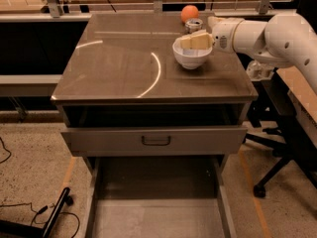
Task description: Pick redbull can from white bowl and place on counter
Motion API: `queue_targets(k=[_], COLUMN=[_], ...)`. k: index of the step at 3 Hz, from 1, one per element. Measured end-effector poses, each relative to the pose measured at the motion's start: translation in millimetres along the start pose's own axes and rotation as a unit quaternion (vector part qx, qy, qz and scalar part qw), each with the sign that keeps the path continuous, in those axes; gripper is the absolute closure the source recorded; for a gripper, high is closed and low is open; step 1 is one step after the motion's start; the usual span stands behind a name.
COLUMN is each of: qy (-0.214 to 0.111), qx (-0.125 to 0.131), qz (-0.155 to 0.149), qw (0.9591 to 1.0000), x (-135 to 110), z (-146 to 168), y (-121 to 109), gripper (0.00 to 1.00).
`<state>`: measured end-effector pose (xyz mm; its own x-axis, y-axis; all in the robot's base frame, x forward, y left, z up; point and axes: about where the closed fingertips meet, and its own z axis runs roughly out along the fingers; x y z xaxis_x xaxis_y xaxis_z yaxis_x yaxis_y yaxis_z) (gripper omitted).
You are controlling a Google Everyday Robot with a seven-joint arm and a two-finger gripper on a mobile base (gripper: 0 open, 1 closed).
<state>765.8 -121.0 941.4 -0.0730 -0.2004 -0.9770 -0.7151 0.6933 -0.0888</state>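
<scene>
Pincer (194, 42) poised over the white bowl (189, 58); open or closed, cannot tell. Redbull can (193, 25) upright in the bowl, only its top showing. Orange ball (189, 13) farther behind. Glossy counter (124, 68) underneath, streaked with curved glare opposite the arm. Pulled-out drawer (156, 140) and speckled floor (29, 157) well below.

— What's up top?
— A round orange ball (189, 13) at the back, just behind the gripper (195, 41).
— And lower down?
— A grey metal drawer (156, 140) standing partly open, a black wheeled chair base (275, 171) at right, a black bar (55, 213) on the speckled floor (34, 157).
</scene>
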Motion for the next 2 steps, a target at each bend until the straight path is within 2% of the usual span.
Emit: queue_targets(k=[2], qy=[-0.003], qx=[-0.005], qz=[-0.001], qw=[1.0000], x=[0.0], z=[6.4], y=[4.4], gripper=[0.61])
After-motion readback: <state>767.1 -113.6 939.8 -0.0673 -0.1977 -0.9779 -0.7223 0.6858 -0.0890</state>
